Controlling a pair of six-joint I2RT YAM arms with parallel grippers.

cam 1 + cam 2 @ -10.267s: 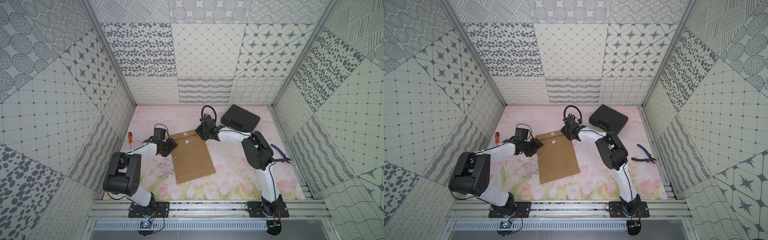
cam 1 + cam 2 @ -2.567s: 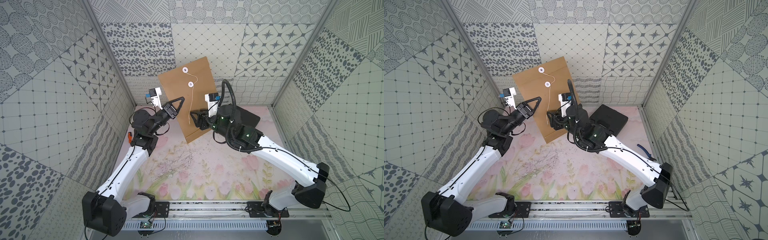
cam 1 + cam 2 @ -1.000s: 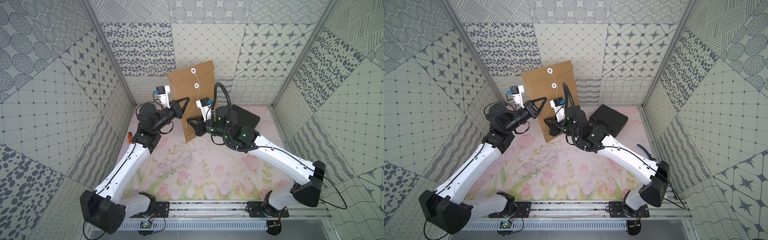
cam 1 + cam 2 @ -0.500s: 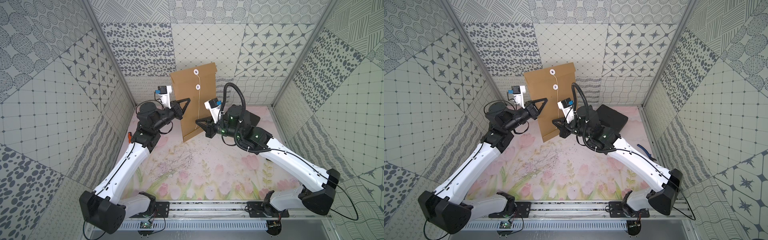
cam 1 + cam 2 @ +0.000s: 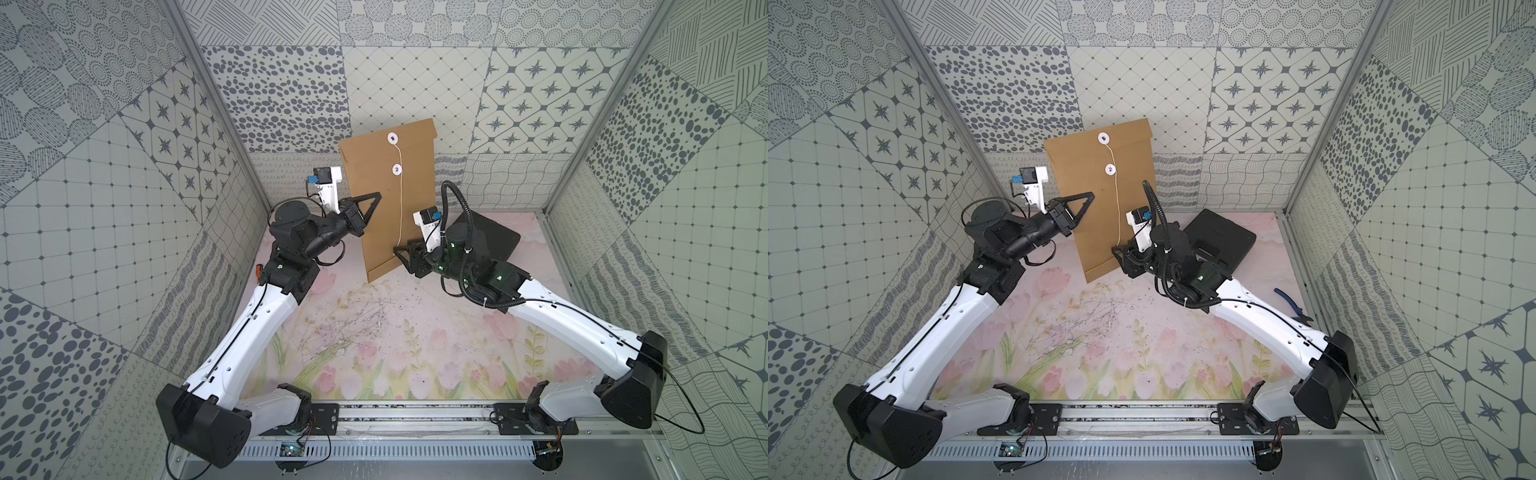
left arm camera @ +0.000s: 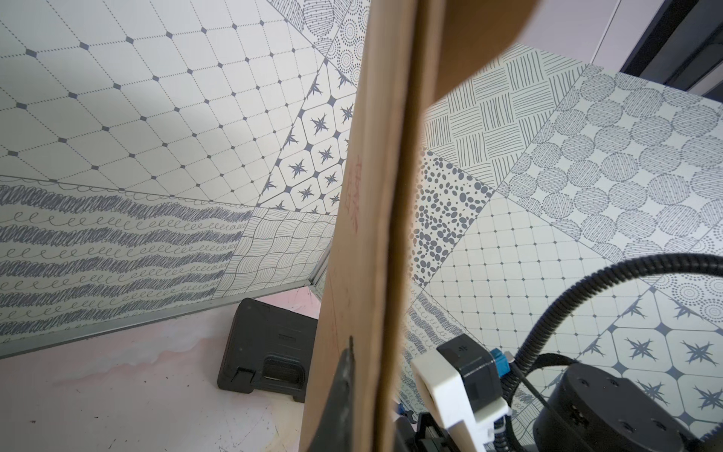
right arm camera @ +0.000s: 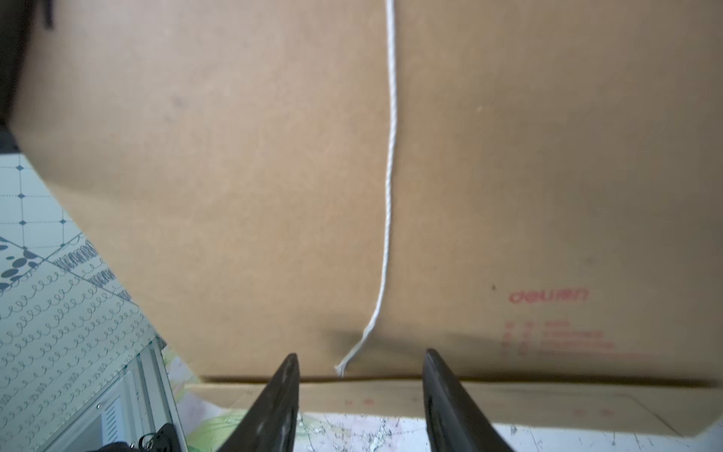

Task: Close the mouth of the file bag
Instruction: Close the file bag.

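**Q:** Where is the file bag (image 5: 386, 208) shown, and what has changed?

**A:** It is held upright over the far edge of the table (image 5: 374, 353), in front of the back wall, with the mouth end uppermost. Ten seconds earlier it was lying flat on the table between the arms. A second earlier it was already raised, but it leaned more to one side. Whether its lower corner touches the table cannot be told.

**Q:** What is held by each claw?

**A:** The left claw (image 5: 369, 210) is closed on the edge of the bag nearer the left arm, about halfway up. In the left wrist view one finger (image 6: 342, 391) is seen pressed against the paper. That grip is unchanged. The right claw (image 7: 360, 354), closed a second earlier, is now seen with its jaws parted, and nothing is gripped. It is placed just in front of the bag's lower edge.

**Q:** How is the string (image 7: 389, 176) shown?

**A:** It hangs straight down from the upper disc (image 5: 392, 137) past the lower disc (image 5: 397, 168). Its frayed end hangs free just above the gap between the parted jaws.

**Q:** What else is shown?

**A:** A black case (image 5: 496, 241) is seen at the far right corner of the table, where it was before. Pliers (image 5: 1291, 305) lie by the right edge.
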